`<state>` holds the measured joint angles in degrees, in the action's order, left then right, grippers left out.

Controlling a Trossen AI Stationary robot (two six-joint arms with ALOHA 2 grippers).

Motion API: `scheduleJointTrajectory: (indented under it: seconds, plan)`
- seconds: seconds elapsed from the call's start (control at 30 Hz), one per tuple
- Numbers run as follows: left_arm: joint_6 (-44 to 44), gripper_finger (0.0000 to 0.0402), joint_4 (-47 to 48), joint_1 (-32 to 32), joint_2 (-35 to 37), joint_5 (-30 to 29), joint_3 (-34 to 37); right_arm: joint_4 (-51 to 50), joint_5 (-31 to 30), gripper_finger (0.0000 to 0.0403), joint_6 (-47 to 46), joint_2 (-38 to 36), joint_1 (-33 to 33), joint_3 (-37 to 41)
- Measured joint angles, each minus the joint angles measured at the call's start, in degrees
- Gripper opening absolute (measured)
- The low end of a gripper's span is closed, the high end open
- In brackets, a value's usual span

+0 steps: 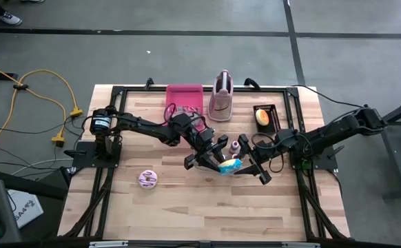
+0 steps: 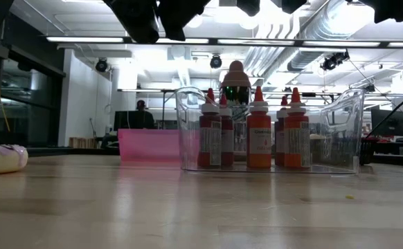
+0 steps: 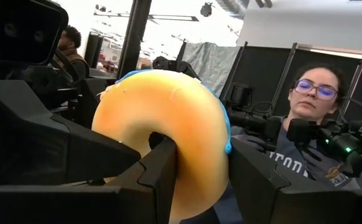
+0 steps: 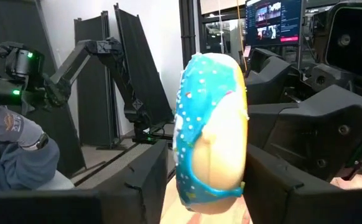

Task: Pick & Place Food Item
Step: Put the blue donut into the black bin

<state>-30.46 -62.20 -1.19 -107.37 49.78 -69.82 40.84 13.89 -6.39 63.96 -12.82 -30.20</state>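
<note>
A: Where is the donut [image 1: 229,166]?
B: Mid-table, off the wood, between both grippers.
A: Left gripper [image 1: 211,157]?
B: Fingers [image 3: 162,168] pinch the ring, one through the hole.
A: Right gripper [image 1: 250,165]?
B: Fingers [image 4: 137,180] flank the blue icing; contact looks likely, though I cannot confirm a firm grip.

doughnut [image 1: 229,166] between both hands — tray [image 1: 184,101] behind, pink object beside it
</note>
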Motion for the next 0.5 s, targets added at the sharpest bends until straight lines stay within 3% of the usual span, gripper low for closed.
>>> scheduleJointTrajectory:
  seconds: [0.5]
  plan:
    - [0.0,0.0129,-0.02,0.2,0.0,1.11,0.0,0.0,0.17,0.0106,0.0,0.0,0.0,0.0]
